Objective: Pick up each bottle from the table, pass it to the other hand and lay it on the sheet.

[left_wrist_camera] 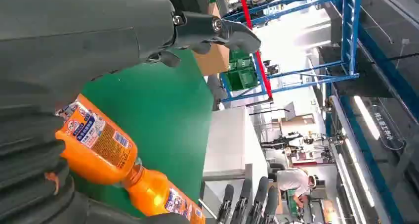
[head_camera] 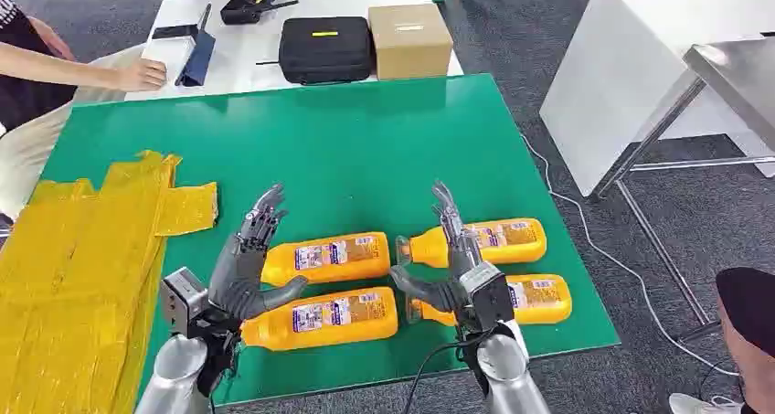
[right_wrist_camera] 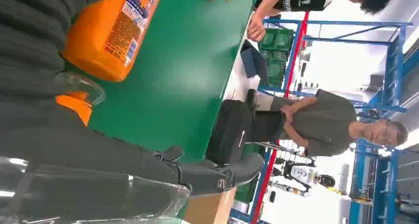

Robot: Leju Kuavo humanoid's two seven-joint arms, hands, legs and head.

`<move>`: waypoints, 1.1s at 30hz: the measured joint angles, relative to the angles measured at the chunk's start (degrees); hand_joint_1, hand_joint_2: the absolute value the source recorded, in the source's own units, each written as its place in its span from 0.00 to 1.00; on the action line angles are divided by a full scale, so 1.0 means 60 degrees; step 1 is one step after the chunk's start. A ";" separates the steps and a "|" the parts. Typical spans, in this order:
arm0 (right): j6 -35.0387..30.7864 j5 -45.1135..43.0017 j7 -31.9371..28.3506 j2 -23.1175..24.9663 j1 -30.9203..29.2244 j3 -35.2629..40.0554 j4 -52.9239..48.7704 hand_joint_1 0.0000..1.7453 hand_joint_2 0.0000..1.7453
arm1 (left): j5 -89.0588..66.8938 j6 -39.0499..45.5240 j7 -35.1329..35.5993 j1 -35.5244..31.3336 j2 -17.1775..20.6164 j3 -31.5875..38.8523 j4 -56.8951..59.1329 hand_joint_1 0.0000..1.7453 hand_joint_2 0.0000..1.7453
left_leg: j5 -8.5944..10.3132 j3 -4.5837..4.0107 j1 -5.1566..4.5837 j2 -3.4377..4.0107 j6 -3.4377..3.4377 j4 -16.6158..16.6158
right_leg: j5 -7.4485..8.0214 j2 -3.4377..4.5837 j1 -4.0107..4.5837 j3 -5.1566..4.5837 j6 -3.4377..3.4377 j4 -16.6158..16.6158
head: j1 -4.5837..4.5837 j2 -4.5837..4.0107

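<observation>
Four orange bottles lie on their sides on the green table (head_camera: 366, 149). The far left bottle (head_camera: 329, 257) and near left bottle (head_camera: 324, 318) form one pair; the far right bottle (head_camera: 489, 240) and near right bottle (head_camera: 539, 300) form the other. My left hand (head_camera: 249, 263) hovers open over the left pair's capped ends, fingers spread. My right hand (head_camera: 457, 263) is open above the right pair's capped ends, thumb pointing left. The yellow sheet (head_camera: 82, 277) covers the table's left side. In the left wrist view, my left hand (left_wrist_camera: 74, 46) is above a bottle (left_wrist_camera: 94, 145).
Behind the green table, a white table holds a black case (head_camera: 324, 48), a cardboard box (head_camera: 409, 39) and a person's hand (head_camera: 137, 74). A metal table (head_camera: 731, 67) stands to the right. Another person (head_camera: 749, 332) is at the near right corner.
</observation>
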 measured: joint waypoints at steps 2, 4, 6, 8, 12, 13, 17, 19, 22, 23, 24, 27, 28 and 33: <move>0.0000 0.0000 0.0000 0.0000 0.0000 0.0000 0.0000 0.00 1.00 | 0.0000 0.0000 0.0000 0.0000 0.0000 0.0000 0.0000 0.00 1.00 | 0.0000 0.0000 0.0000 0.0000 0.0000 0.0000 | 0.0000 0.0000 0.0000 0.0000 0.0000 0.0000 | 0.0000 0.0000; 0.0000 0.0000 -0.0004 0.0000 0.0000 0.0000 0.0000 0.00 1.00 | 0.0000 0.0000 0.0000 0.0000 0.0000 0.0000 0.0000 0.00 1.00 | 0.0000 0.0000 0.0000 0.0000 0.0000 0.0000 | 0.0000 0.0000 0.0000 0.0000 0.0000 0.0000 | 0.0000 0.0000; 0.0003 0.0000 -0.0004 0.0000 0.0000 0.0000 0.0000 0.00 1.00 | 0.0000 0.0000 0.0000 0.0000 0.0000 0.0000 0.0000 0.00 1.00 | 0.0000 0.0000 0.0000 0.0000 0.0000 0.0000 | 0.0000 0.0000 0.0000 0.0000 0.0000 0.0000 | 0.0000 0.0000; 0.0000 0.0000 -0.0004 0.0000 0.0000 0.0000 0.0000 0.00 1.00 | 0.0000 0.0000 0.0004 0.0000 0.0000 0.0000 0.0000 0.00 1.00 | 0.0000 0.0000 0.0000 0.0000 0.0000 0.0000 | 0.0000 0.0000 0.0000 0.0000 0.0000 0.0000 | 0.0000 0.0000; 0.0000 -0.0004 -0.0004 0.0000 0.0000 0.0000 0.0000 0.00 1.00 | 0.0000 0.0000 0.0004 0.0000 0.0000 0.0000 0.0000 0.00 1.00 | 0.0000 0.0000 0.0000 0.0000 0.0000 0.0000 | 0.0000 0.0000 0.0000 0.0000 0.0000 0.0000 | 0.0000 0.0000; 0.0000 -0.0004 -0.0004 0.0000 0.0000 0.0000 0.0000 0.00 1.00 | 0.0000 0.0000 0.0000 0.0000 0.0000 0.0000 0.0000 0.00 1.00 | 0.0000 0.0000 0.0000 0.0000 0.0000 0.0000 | 0.0000 0.0000 0.0000 0.0000 0.0000 0.0000 | 0.0000 0.0000; 0.0003 0.0000 -0.0004 0.0000 0.0000 0.0000 0.0000 0.00 1.00 | 0.0000 0.0000 0.0000 0.0000 0.0000 0.0000 0.0000 0.00 1.00 | 0.0000 0.0000 0.0000 0.0000 0.0000 0.0000 | 0.0000 0.0000 0.0000 0.0000 0.0000 0.0000 | 0.0000 0.0000; 0.0000 -0.0004 0.0000 0.0000 0.0000 0.0000 0.0000 0.00 1.00 | 0.0000 0.0000 0.0000 0.0000 0.0000 0.0000 0.0000 0.00 1.00 | 0.0000 0.0000 0.0000 0.0000 0.0000 0.0000 | 0.0000 0.0000 0.0000 0.0000 0.0000 0.0000 | 0.0000 0.0000; 0.0000 0.0000 -0.0004 0.0000 0.0000 0.0000 0.0000 0.90 1.00 | 0.0000 0.0000 0.0000 0.0000 0.0000 0.0000 0.0000 1.00 1.00 | 0.0000 0.0000 0.0000 0.0000 0.0000 0.0000 | 0.0000 0.0000 0.0000 0.0000 0.0000 0.0000 | 0.0000 0.0000; 0.0003 -0.0004 -0.0004 0.0000 0.0000 0.0000 0.0000 0.91 1.00 | 0.0000 0.0000 0.0003 0.0000 0.0000 0.0000 0.0000 1.00 1.00 | 0.0000 0.0000 0.0000 0.0000 0.0000 0.0000 | 0.0000 0.0000 0.0000 0.0000 0.0000 0.0000 | 0.0000 0.0000; 0.0000 -0.0004 -0.0004 0.0000 0.0000 0.0000 0.0000 0.90 1.00 | 0.0000 0.0000 0.0000 0.0000 0.0000 0.0000 0.0000 1.00 1.00 | 0.0000 0.0000 0.0000 0.0000 0.0000 0.0000 | 0.0000 0.0000 0.0000 0.0000 0.0000 0.0000 | 0.0000 0.0000; 0.0000 -0.0003 -0.0004 0.0000 0.0000 0.0000 0.0000 1.00 1.00 | 0.0000 0.0000 0.0000 0.0000 0.0000 0.0000 0.0000 1.00 1.00 | 0.0000 0.0000 0.0000 0.0000 0.0000 0.0000 | 0.0000 0.0000 0.0000 0.0000 0.0000 0.0000 | 0.0000 0.0000; 0.0000 0.0000 0.0000 0.0000 0.0000 0.0000 0.0000 1.00 1.00 | 0.0000 0.0000 0.0000 0.0000 0.0000 0.0000 0.0000 1.00 1.00 | 0.0000 0.0000 0.0000 0.0000 0.0000 0.0000 | 0.0000 0.0000 0.0000 0.0000 0.0000 0.0000 | 0.0000 0.0000; 0.0000 -0.0003 -0.0004 0.0000 0.0000 0.0000 0.0000 1.00 1.00 | 0.0000 0.0000 0.0000 0.0000 0.0000 0.0000 0.0000 1.00 1.00 | 0.0000 0.0000 0.0000 0.0000 0.0000 0.0000 | 0.0000 0.0000 0.0000 0.0000 0.0000 0.0000 | 0.0000 0.0000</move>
